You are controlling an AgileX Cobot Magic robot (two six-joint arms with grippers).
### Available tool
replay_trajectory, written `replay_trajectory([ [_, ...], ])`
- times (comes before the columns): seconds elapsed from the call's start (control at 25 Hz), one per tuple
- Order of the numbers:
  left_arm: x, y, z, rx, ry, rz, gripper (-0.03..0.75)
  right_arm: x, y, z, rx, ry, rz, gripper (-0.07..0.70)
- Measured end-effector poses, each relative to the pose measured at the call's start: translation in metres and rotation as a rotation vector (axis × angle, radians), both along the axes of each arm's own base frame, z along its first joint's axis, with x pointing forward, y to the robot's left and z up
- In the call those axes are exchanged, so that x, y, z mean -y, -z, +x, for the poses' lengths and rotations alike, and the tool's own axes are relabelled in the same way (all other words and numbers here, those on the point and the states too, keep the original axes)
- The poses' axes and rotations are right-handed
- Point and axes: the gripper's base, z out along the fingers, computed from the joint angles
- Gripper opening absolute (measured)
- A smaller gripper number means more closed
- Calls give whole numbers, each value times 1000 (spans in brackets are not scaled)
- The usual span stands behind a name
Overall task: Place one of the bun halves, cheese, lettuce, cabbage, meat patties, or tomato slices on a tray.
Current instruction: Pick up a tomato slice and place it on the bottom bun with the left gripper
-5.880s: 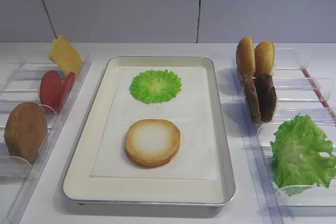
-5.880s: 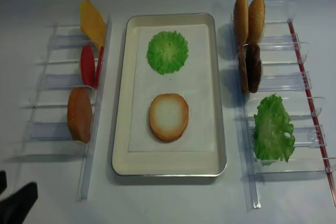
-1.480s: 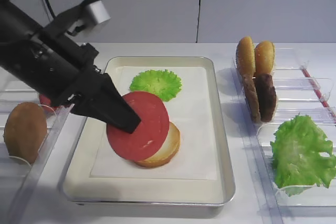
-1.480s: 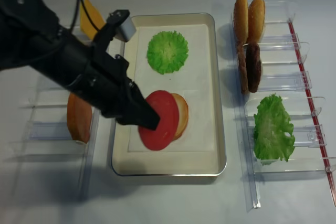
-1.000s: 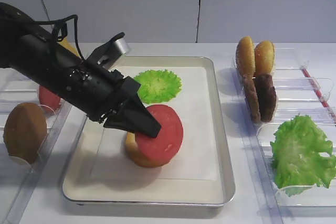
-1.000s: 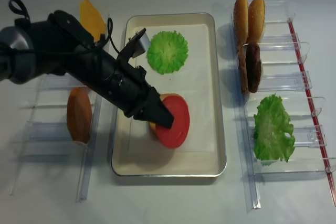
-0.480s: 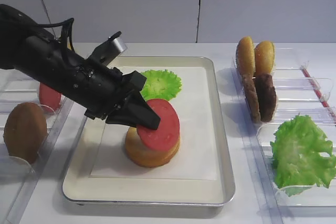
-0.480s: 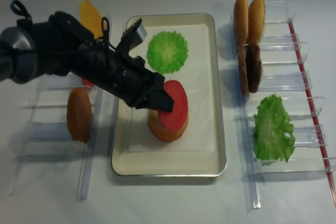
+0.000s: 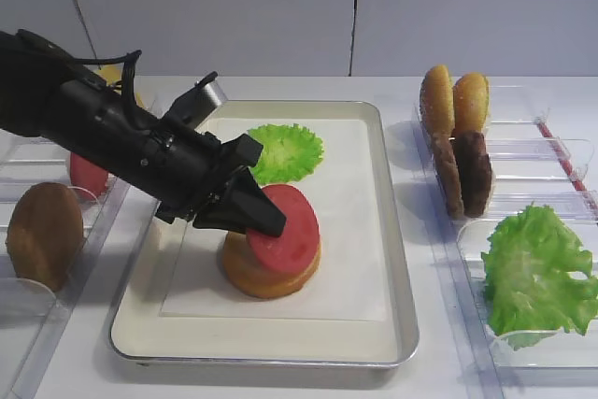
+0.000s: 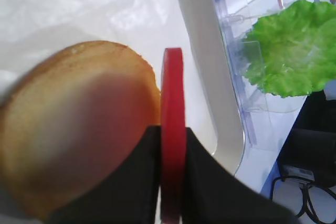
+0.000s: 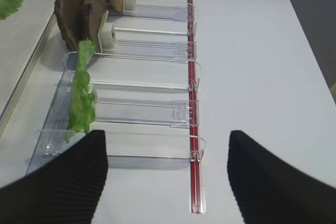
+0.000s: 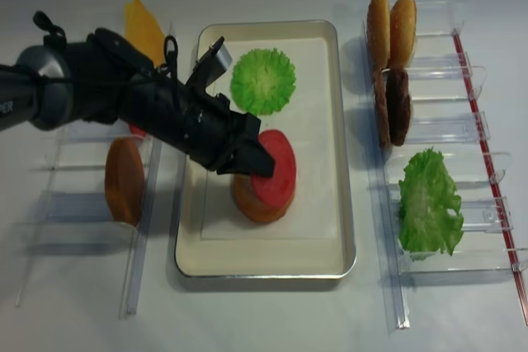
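My left gripper (image 9: 271,223) is shut on a red tomato slice (image 9: 288,228), held by its edge. The slice tilts over a golden bun half (image 9: 266,273) that lies on the paper liner of the silver tray (image 9: 140,313). I cannot tell whether its low edge touches the bun. In the left wrist view the tomato slice (image 10: 172,87) stands edge-on between the black fingers (image 10: 139,182), beside the bun half (image 10: 79,119). A round green frilly leaf (image 9: 285,151) lies further back on the tray. My right gripper (image 11: 167,137) stands open over the table, empty.
The left clear rack holds another tomato slice (image 9: 89,175), a bun half (image 9: 42,231) and the cheese (image 12: 144,30). The right rack (image 11: 152,108) holds two upright bun halves (image 9: 453,100), dark meat patties (image 9: 462,173) and leafy lettuce (image 9: 537,268).
The left gripper has brought the tomato slice from the left rack down over the bun and tipped it flatter. The grip has closed.
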Motion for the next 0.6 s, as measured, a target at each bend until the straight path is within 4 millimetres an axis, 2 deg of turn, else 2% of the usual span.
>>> replay_trajectory([
  [0.2, -1, 6, 2, -17, -5, 5, 46, 0, 0, 0, 0, 2, 0, 495],
  [0.6, -1, 6, 3, -29, -16, 6, 61, 0, 0, 0, 0, 2, 0, 495],
])
